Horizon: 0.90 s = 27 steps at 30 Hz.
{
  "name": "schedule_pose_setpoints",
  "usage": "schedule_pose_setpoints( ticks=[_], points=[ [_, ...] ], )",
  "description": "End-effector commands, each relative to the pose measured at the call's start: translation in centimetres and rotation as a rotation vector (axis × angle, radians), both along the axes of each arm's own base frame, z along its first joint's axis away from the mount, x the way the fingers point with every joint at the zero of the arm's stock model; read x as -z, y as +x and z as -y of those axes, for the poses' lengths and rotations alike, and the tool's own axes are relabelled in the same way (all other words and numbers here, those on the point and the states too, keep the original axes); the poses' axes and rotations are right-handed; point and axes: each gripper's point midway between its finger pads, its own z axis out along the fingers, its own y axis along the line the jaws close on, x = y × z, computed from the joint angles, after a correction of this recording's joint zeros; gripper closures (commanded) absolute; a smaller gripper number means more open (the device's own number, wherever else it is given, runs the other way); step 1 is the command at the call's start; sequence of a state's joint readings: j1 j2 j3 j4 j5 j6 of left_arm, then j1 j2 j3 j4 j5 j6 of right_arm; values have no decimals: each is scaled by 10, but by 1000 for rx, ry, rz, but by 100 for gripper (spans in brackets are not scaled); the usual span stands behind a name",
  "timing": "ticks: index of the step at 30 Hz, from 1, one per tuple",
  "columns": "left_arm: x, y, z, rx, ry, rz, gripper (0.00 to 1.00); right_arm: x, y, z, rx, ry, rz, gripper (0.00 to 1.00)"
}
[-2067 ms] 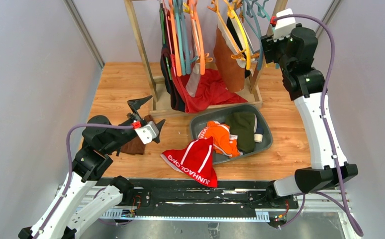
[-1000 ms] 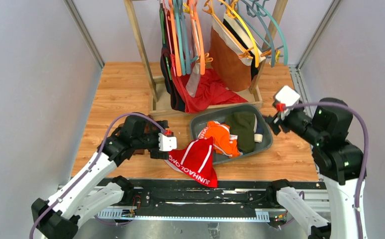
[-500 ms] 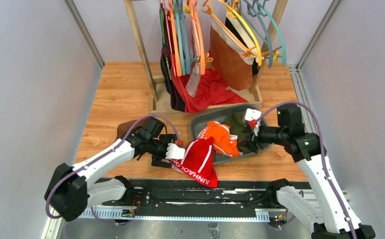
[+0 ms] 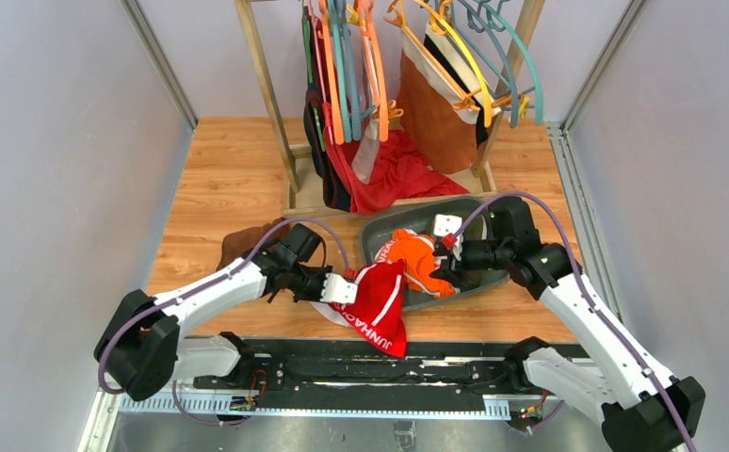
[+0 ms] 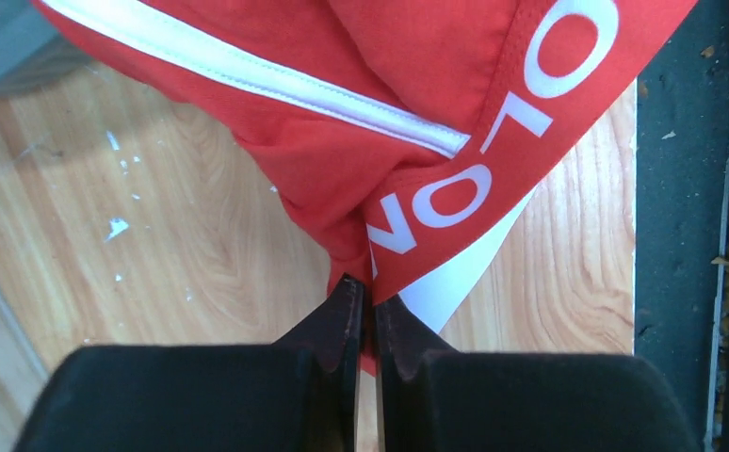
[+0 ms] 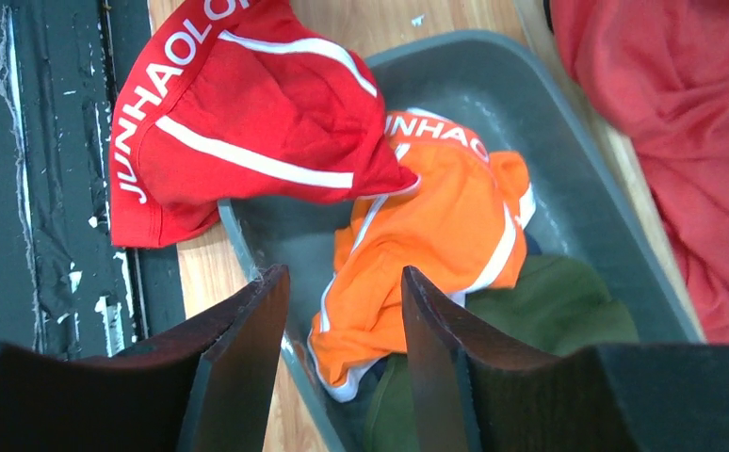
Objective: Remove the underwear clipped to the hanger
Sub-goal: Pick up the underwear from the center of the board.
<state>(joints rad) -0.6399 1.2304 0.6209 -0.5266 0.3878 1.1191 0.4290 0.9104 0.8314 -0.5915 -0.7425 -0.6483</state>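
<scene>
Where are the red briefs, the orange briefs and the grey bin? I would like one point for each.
red briefs (image 4: pixel 380 297): top view, middle of the red fabric.
orange briefs (image 6: pixel 436 226): right wrist view, middle of the orange fabric.
grey bin (image 6: pixel 493 80): right wrist view, bare inner wall.

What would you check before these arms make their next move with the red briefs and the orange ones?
1. Left gripper shut on the red briefs: ok, pinching cloth beside the waistband.
2. Pinch deep enough to lift: cannot tell.
3. Right gripper open: ok, jaws apart above the orange briefs.
4. Red briefs clear of the grey bin: not ok, one corner drapes over its rim.
5. Wooden rack emptied: not ok, other clothes hang there.
</scene>
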Motion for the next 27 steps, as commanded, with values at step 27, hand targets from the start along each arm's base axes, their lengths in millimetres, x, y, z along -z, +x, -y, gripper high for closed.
schedule_pose_setpoints(
  ticks=[27],
  points=[
    [-269, -10, 91, 145, -794, 293, 100, -58, -25, -135, -399, 336, -244, 41]
  ],
)
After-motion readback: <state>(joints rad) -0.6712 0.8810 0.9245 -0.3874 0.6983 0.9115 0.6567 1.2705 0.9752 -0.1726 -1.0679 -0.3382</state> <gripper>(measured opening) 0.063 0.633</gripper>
